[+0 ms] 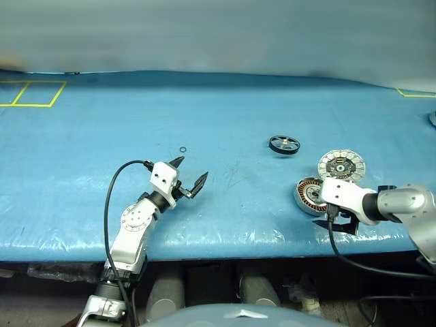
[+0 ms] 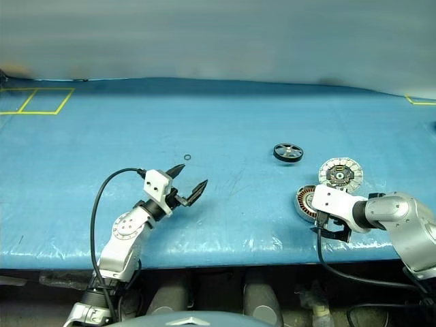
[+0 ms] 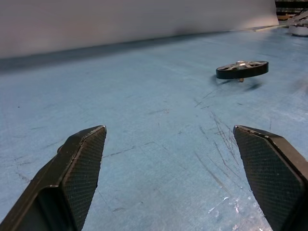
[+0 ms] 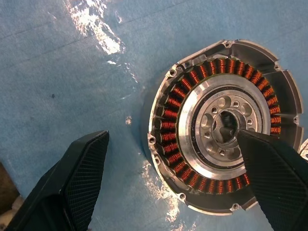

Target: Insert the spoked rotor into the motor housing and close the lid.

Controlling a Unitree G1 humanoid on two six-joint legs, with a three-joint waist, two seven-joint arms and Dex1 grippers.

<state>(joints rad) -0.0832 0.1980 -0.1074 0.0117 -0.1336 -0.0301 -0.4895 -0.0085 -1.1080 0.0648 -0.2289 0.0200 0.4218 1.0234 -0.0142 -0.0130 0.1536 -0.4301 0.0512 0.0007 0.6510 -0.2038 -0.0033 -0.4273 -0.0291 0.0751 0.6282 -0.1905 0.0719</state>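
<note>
On the blue table (image 1: 204, 122) the right gripper (image 4: 168, 183) hangs spread over the motor housing (image 4: 219, 130) – closing off-centre risks scraping its windings – while the left gripper (image 1: 189, 174), also spread, sits well short of the spoked rotor (image 1: 284, 144).

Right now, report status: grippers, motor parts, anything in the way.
Left gripper open, empty. Right gripper open, above the motor housing, not gripping. Spoked rotor and lid loose on the blue table. Small black ring lies clear.
</note>
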